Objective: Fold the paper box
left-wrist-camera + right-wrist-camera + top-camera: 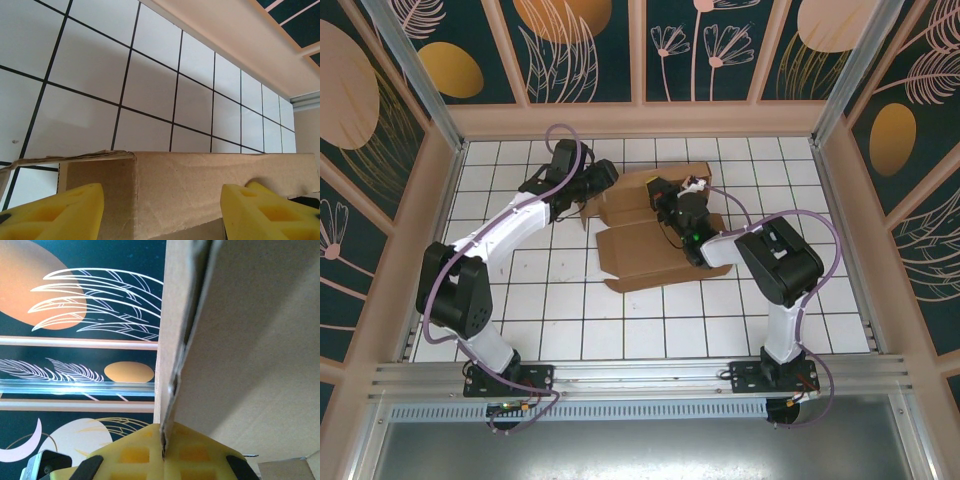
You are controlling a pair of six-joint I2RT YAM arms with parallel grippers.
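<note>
From the top view, the plain brown cardboard die-cut paper box (642, 262) lies mid-table on the white tiled tabletop with dark grid lines (570, 305), its near panel flat and its far portion partly raised. The left gripper (592, 195) is at the sheet's far-left corner, and the right gripper (658, 190) is at its far middle.

In the left wrist view, the yellow fingers (65, 212) are spread wide, one on each side of an upright brown wall of the box (200, 182), which has a vertical crease near its left end. They flank it rather than clamp it. The next job is probably to bring this wall square along its crease. It would go best with the tips low near the fold line and a push across the whole flap, not at one corner (a corner push tends to buckle thin board).

In the right wrist view, the yellow pads (195, 455) are pressed together, pinching a thin standing edge of the cardboard (250, 340) between them. This hold looks like the anchor. It should stay firm and steady, not pulling, so the sheet does not slide on the tiles while the other side folds.
</note>
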